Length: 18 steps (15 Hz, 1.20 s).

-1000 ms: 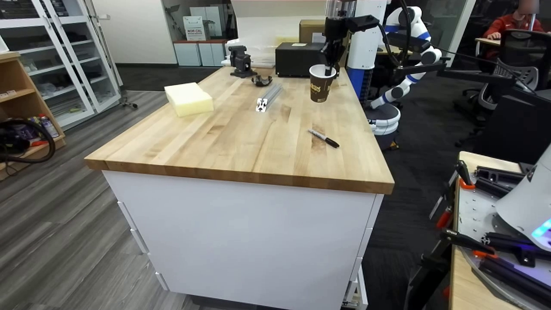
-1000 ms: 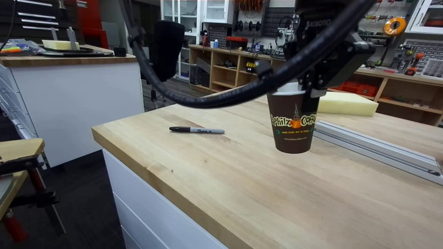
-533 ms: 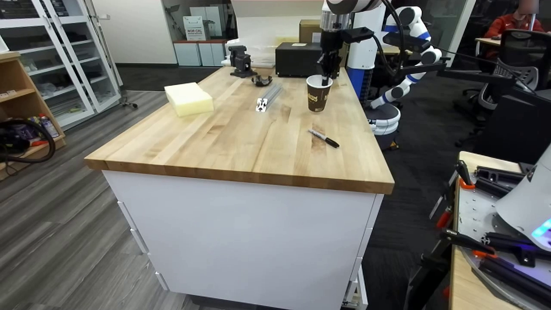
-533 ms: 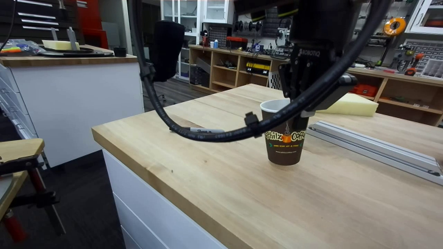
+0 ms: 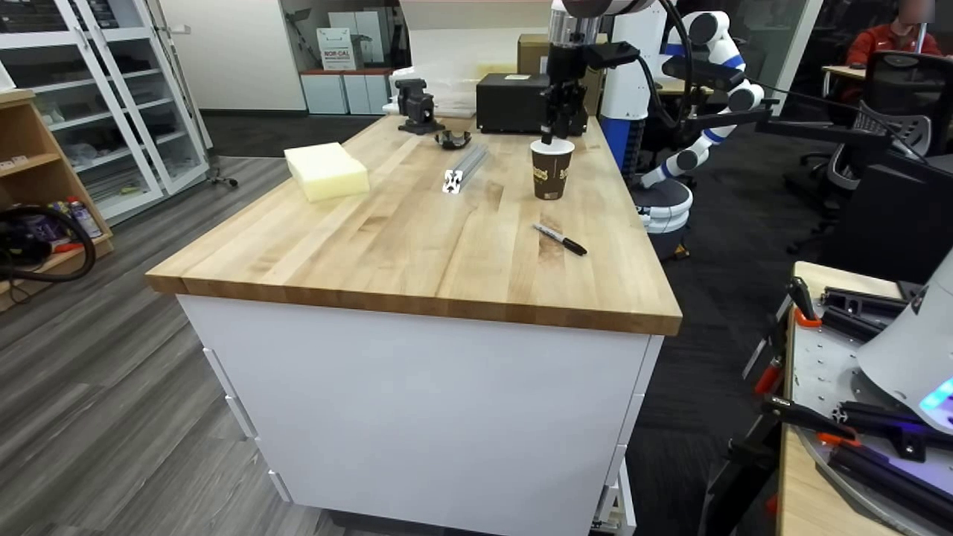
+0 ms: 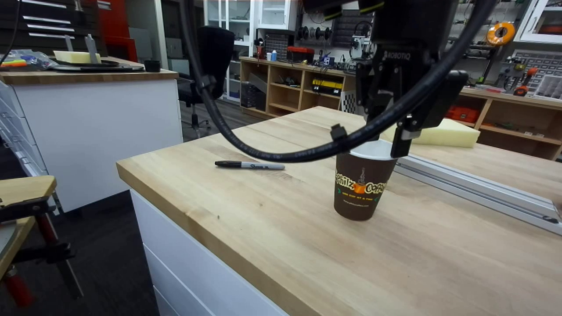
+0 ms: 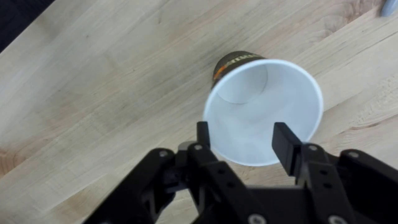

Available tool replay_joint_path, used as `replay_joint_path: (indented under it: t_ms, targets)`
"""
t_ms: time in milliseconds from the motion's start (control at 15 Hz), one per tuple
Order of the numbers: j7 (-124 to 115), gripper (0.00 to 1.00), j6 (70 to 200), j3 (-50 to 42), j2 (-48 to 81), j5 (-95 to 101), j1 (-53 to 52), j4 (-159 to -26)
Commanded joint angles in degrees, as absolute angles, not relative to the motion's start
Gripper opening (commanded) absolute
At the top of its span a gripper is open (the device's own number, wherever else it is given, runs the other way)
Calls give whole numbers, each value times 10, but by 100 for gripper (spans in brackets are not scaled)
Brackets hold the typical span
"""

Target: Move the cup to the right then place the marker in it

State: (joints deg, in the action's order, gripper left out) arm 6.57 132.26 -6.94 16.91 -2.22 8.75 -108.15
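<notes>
The brown paper cup (image 5: 550, 175) (image 6: 361, 186) stands on the table in both exterior views, leaning slightly in one of them. From the wrist view I look down into the white inside of the cup (image 7: 261, 102), which is empty. My gripper (image 7: 240, 124) is open at the cup's rim: one finger (image 7: 203, 133) is at the rim's edge, the other finger (image 7: 284, 146) overlaps the mouth. Its fingers (image 6: 400, 142) are spread apart. The marker (image 5: 560, 240) (image 6: 250, 165), grey with a black cap, lies flat on the table; in the wrist view only the grey end of the marker (image 7: 388, 7) shows.
An aluminium bar (image 5: 464, 168) (image 6: 478, 188) lies beside the cup. A yellow foam block (image 5: 326, 173) rests farther over. A black box (image 5: 514, 103) and a small black vise (image 5: 417, 108) stand at the far end. A black cable (image 6: 281, 156) hangs from the arm.
The cup has moved closer to the marker and come down onto the table. The gripper's fingers have spread and let go of its wall, and the gripper has come down slightly.
</notes>
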Motion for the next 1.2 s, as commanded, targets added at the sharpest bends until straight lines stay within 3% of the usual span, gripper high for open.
replay_joint_path:
  t_ms: [0,133,200,1133]
  targets:
    - [75,86,1334,-57,137,-16,81,-1088]
    - [81,98,1338,-47,123,-13,71,-1091]
    - [88,99,1338,-42,117,-16,69,-1093]
    - [63,100,1306,14,27,-56,11,-1237]
